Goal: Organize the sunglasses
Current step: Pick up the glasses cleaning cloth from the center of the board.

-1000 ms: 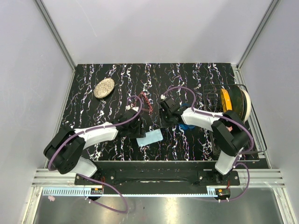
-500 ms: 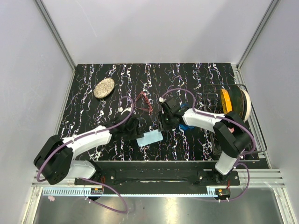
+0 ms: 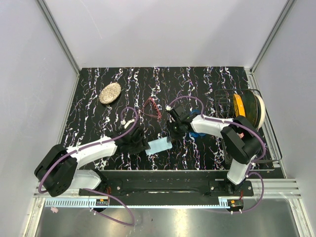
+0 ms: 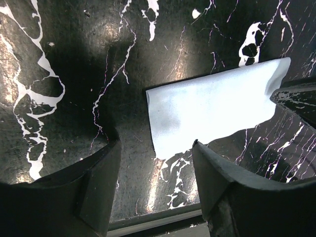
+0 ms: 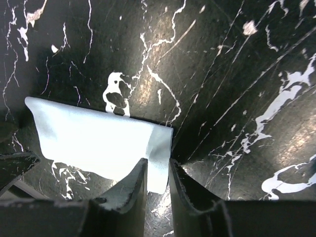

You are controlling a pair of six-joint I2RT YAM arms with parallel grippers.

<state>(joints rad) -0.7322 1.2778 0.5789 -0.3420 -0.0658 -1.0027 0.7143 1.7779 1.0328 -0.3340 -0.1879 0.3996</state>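
Right wrist view: the right hand (image 5: 158,163) points down at the black, white-veined tabletop (image 5: 237,74), its fingers drawn close with only a narrow slit left.
In the slit: one corner of the light blue oblong cloth (image 5: 89,133). I cannot tell whether the fingers bite on it or merely straddle it.
Left hand: the left hand (image 4: 155,148) stands with its fingers well apart and nothing held. The opposite end of the cloth lies on the tabletop just ahead of its fingertips.
Between the hands: only the cloth, with one hand at each end and the two hands near each other.
Sunglasses: the small pair of sunglasses with thin red wire frame and pink lenses (image 3: 154,108) lies in the top view beyond both hands, apart from the cloth and touched by neither hand.
Case: the glossy blue hard case (image 3: 201,134) lies behind the right hand, mostly hidden under that arm.
Step, as I judge it: handling the cloth, with the sunglasses yet to be dealt with.
Risk one: a corner pinch is a slim hold, so the cloth may slide out or drag and bunch.
Risk two: both hands working one small cloth could knock together.
Risk three: a sweeping arm or cable could nudge the light wire frame away.
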